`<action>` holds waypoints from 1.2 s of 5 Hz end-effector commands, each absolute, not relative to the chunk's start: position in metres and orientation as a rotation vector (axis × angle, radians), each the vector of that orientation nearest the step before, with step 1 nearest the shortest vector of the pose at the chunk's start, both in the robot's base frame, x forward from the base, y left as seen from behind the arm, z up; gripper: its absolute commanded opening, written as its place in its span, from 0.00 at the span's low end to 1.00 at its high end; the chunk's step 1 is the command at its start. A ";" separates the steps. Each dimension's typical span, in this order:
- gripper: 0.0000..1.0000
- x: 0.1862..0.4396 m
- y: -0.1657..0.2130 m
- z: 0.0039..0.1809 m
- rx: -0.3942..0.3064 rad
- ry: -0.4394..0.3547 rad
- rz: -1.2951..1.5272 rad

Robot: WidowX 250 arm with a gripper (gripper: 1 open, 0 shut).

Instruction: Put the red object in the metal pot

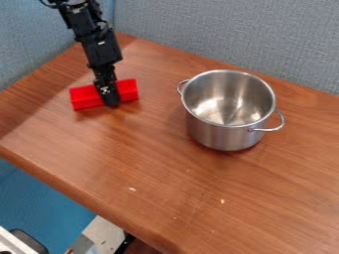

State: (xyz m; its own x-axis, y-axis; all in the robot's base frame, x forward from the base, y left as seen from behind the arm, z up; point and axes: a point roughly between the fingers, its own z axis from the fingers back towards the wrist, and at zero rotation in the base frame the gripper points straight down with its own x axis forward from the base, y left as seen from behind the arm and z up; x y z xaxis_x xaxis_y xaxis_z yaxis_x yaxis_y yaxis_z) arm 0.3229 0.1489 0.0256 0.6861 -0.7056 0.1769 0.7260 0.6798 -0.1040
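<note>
The red object (86,96), a small bright red block, lies flat on the wooden table's far left part. My gripper (111,95) points down onto its middle. The black fingers (113,98) straddle the block and press against its two long sides, so the block's centre is hidden behind them. The metal pot (227,133) stands upright to the right of the block, a short gap away. It is shiny, its inside is bare, and a loop handle sticks out on its right side.
The brown wooden table (146,174) ends in a front edge running diagonally at the lower left. A blue-grey wall (252,35) rises behind the table. The black arm (82,20) comes down from the top left.
</note>
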 end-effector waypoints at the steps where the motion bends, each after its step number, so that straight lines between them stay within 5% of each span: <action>1: 0.00 0.317 0.159 0.032 -0.150 -0.130 -0.779; 6: 0.00 0.313 0.154 0.045 -0.128 -0.135 -0.765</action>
State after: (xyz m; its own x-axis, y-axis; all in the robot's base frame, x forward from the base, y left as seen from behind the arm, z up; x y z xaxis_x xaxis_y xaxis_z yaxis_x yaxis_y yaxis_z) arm 0.3129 0.1471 0.0273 0.7046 -0.6918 0.1577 0.7089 0.6960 -0.1141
